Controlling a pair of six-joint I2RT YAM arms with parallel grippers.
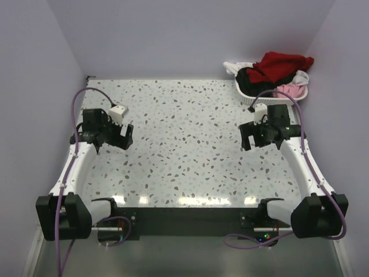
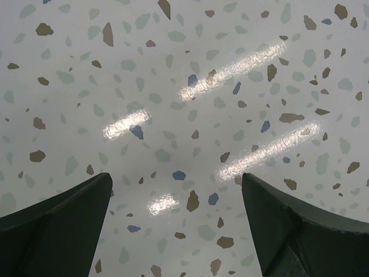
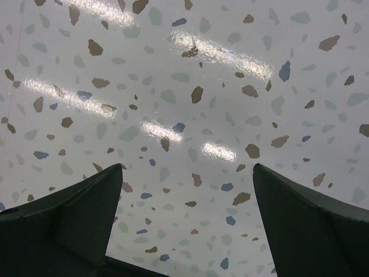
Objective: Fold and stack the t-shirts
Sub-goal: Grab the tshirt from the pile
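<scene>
Laundry sits heaped in the white basket (image 1: 270, 102) at the far right corner of the table (image 1: 184, 150), and that is where all the t-shirts (image 1: 271, 78) are: the dark red shirt (image 1: 281, 63) is draped over the top, a black shirt (image 1: 249, 81) is bunched under its left side, and a pink shirt (image 1: 289, 90) and a white shirt (image 1: 301, 77) are tucked at the right end. Nothing is laid out on the speckled surface yet, so I judge the folding has not begun and the first job is pulling one garment out. The right gripper (image 1: 260, 137) hovers just in front of the basket's near rim, with the pile beyond it and slightly to its right. The left gripper (image 1: 110, 141) hangs well apart from it, across the table on the left. The reach clearly belongs to the right arm. Both sets of jaws are spread wide. In each wrist view I see only bare terrazzo between the dark fingers (image 2: 63, 222) of the left and the fingers (image 3: 75, 216) of the right, with nothing pinched. The red shirt is too crumpled to read a proper long axis, though its bulk runs roughly left to right along the basket. I would go forward and up over the rim, taking the red cloth from above.
</scene>
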